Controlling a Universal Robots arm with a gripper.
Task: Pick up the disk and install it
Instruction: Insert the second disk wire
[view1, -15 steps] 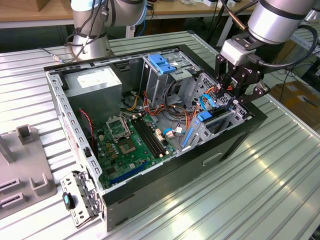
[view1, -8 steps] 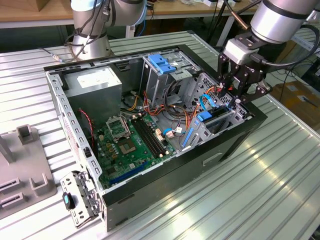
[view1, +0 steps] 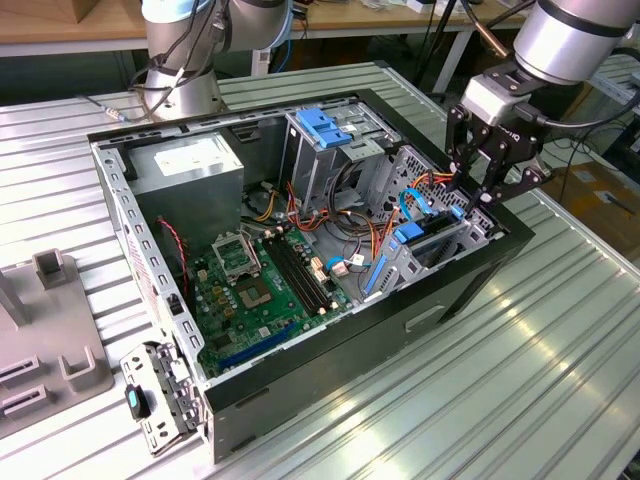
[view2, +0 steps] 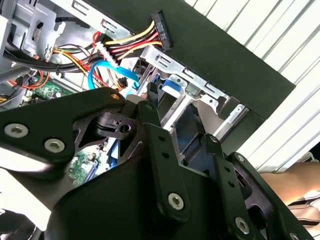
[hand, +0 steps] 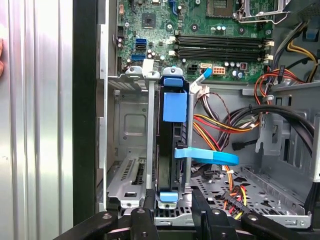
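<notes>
The disk (hand: 172, 145) is a dark drive in a bright blue carrier. It stands on edge in a slot of the metal drive cage (view1: 440, 240) at the case's corner, on the exterior view's right. Its blue end tab (view2: 170, 85) shows at the cage mouth. My gripper (view1: 478, 195) hangs just above that cage. In the first wrist view my gripper (hand: 172, 202) is open, its black fingers (hand: 149, 205) flanking the disk's near blue tab with small gaps on each side. In the second wrist view my gripper (view2: 180, 122) points into the same slot.
The open computer case (view1: 330, 370) lies on a ribbed metal table (view1: 520, 400). Inside it are a green motherboard (view1: 265, 285), a grey power supply (view1: 185, 165), a blue-latched bay (view1: 325, 125) and loose cables (hand: 220, 125). A grey fixture (view1: 50, 340) stands at the exterior view's left. A person's hand (view2: 295, 175) rests beside the case.
</notes>
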